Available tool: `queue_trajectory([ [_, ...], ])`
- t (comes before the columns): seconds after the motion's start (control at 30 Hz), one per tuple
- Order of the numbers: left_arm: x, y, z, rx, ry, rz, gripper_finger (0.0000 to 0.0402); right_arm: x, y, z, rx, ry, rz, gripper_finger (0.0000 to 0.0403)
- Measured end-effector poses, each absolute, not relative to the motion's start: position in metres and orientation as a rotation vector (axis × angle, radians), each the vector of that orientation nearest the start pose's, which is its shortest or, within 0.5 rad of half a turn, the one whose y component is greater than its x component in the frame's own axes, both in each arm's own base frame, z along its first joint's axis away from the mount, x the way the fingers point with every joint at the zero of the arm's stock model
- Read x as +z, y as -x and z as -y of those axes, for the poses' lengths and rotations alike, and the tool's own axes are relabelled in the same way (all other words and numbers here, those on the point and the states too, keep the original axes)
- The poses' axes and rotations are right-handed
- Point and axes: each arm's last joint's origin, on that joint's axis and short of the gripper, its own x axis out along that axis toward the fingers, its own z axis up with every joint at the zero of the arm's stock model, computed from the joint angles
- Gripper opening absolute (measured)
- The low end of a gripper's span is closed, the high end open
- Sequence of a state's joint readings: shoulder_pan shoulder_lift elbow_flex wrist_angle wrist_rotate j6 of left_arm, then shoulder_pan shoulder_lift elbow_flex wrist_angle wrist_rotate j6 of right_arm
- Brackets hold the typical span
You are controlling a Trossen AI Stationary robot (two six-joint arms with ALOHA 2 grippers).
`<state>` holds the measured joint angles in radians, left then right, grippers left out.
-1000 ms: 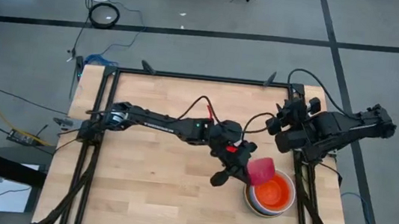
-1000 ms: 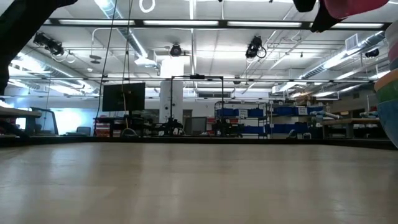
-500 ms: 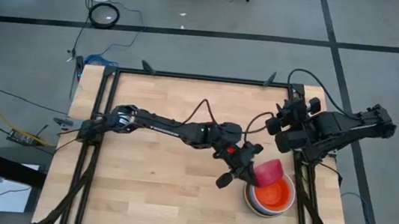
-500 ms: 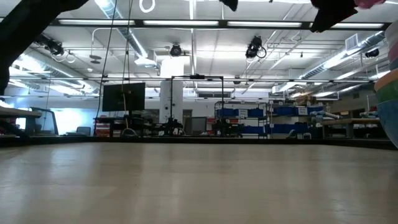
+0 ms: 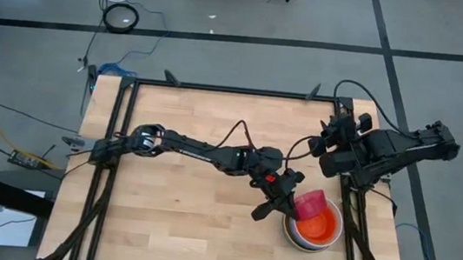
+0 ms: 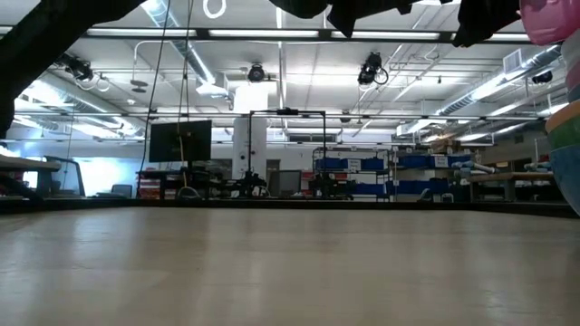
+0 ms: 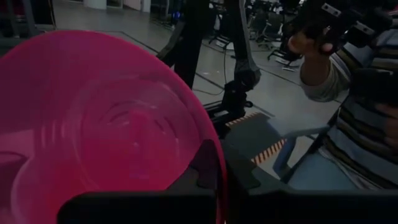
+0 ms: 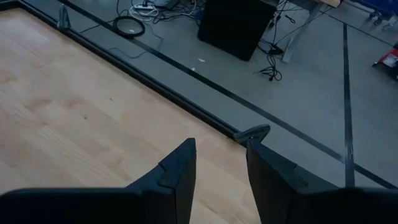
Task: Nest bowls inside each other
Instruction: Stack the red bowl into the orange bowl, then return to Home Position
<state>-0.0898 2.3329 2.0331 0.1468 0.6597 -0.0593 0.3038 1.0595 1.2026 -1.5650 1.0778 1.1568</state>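
My left gripper [image 5: 293, 204] reaches across the table to the near right and is shut on a pink bowl [image 5: 311, 203], which hangs just above a stack of bowls [image 5: 291, 233]. An orange-red bowl [image 5: 320, 228] lies uppermost in that stack, inside paler white and blue ones. In the left wrist view the pink bowl [image 7: 106, 130] fills the left half. It also shows at the top right of the low view [image 6: 549, 18]. My right gripper [image 8: 221, 168] waits open above the table's far right part [image 5: 327, 146]. My left gripper pinches the pink bowl's rim [image 7: 214, 163], one finger inside the bowl and one outside. The fingers come nearly level from the table's left side. The bowl is lifted clear and stands tipped on its side, above the stack's left part.
Bare wooden table [image 5: 178, 211] spreads to the left of the stack and under my left arm. A black frame rail [image 5: 352, 223] runs along the right edge close to the stack. A person [image 7: 354, 106] stands beyond the table in the left wrist view.
My left gripper has carried the pink bowl toward the table's right edge and down toward the stack, still shut on it. The bowl now overlaps the orange-red bowl's left part in the high view.
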Motion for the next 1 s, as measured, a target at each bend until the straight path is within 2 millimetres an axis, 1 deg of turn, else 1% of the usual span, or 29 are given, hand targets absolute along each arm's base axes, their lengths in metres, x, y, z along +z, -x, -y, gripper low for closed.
queue_trajectory([
  [0.2, 0.265, -0.540, 0.066, -0.743, 0.112, -0.180, 0.0008, 0.347, -0.138, -0.017, -1.096, -0.075, -0.567, 0.0128],
  [0.37, 0.264, -0.540, 0.066, -0.739, 0.145, -0.200, 0.0023, 0.347, -0.138, -0.017, -1.093, -0.071, -0.574, 0.0128],
  [0.5, 0.257, -0.542, 0.067, -0.734, 0.185, -0.226, 0.0034, 0.347, -0.138, -0.017, -1.093, -0.072, -0.574, 0.0128],
  [0.57, 0.249, -0.545, 0.067, -0.733, 0.194, -0.235, 0.0036, 0.347, -0.138, -0.017, -1.092, -0.073, -0.575, 0.0128],
  [0.63, 0.245, -0.546, 0.067, -0.746, 0.219, -0.250, 0.0038, 0.347, -0.139, -0.017, -1.090, -0.076, -0.574, 0.0128],
  [0.8, 0.248, -0.546, 0.068, -0.755, 0.222, -0.219, 0.0040, 0.347, -0.139, -0.017, -1.083, -0.085, -0.579, 0.0128],
  [1.0, 0.246, -0.547, 0.067, -0.758, 0.227, -0.219, 0.0040, 0.347, -0.140, -0.018, -1.074, -0.084, -0.589, 0.0128],
])
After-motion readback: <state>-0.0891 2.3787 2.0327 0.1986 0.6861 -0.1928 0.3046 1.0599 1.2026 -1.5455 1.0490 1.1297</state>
